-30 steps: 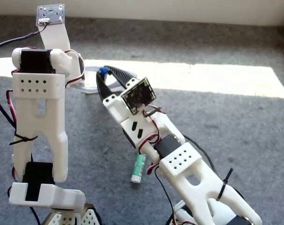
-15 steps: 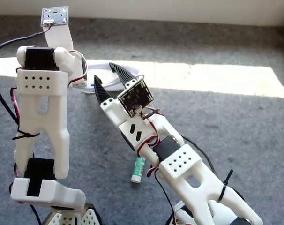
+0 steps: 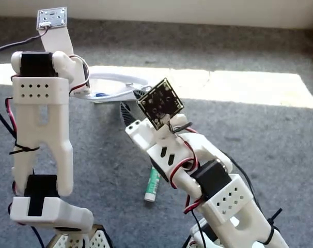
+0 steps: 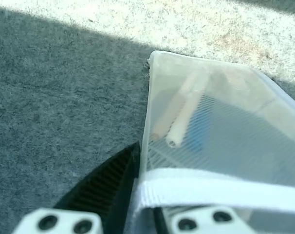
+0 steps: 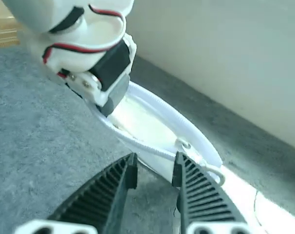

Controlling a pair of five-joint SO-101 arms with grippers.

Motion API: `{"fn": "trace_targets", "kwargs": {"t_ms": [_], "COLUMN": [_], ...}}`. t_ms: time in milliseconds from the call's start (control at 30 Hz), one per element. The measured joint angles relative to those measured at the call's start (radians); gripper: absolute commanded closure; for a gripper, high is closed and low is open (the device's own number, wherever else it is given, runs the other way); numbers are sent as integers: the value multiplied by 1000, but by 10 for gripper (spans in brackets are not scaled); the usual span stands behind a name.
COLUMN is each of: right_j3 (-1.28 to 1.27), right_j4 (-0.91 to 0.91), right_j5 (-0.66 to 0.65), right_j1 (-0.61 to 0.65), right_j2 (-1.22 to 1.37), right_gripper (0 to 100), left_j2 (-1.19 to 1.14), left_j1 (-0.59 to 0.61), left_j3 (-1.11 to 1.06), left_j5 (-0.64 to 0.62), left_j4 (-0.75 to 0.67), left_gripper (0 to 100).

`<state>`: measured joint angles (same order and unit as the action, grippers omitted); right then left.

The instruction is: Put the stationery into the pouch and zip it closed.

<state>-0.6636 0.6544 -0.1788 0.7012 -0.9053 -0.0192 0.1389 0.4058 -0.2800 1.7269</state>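
A clear pouch (image 3: 118,83) with a white zipper lies open on the grey carpet. My left gripper (image 3: 84,89) is shut on its edge; in the left wrist view the white zipper band (image 4: 211,192) runs across the jaws of that gripper (image 4: 142,165). Inside the pouch (image 4: 225,141) lie a white pen (image 4: 184,119), a tan stick and something blue (image 4: 198,131). My right gripper (image 3: 133,102) hangs open just short of the pouch mouth (image 5: 152,122), with nothing between its black fingers (image 5: 113,195). A green stick (image 3: 153,184) lies on the carpet beside the right arm.
A bright strip of sunlight (image 3: 239,85) crosses the carpet behind the pouch. A pale wall (image 3: 198,10) runs along the far edge. In the right wrist view, the left arm's motor housing (image 5: 96,44) sits above the pouch.
My right gripper held a blue-capped item over the pouch, opened, then drew back toward its base. A blue item now lies in the pouch. The left arm barely shifted.
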Motion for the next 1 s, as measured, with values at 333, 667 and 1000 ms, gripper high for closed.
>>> {"fn": "trace_targets", "kwargs": {"t_ms": [333,667,1000], "right_j3": [94,97,20], "right_j4": [330,512,528], "right_j5": [209,425,612], "right_j1": [-78,-83,-83], "right_j2": [-2,-2,181], "right_gripper": [896,896,896], "left_j2": [0,0,0], "left_j1": [21,21,21], "left_j3": [0,0,-3], "left_j5": [0,0,0], "left_j4": [0,0,0], "left_gripper": [993,993,993]}}
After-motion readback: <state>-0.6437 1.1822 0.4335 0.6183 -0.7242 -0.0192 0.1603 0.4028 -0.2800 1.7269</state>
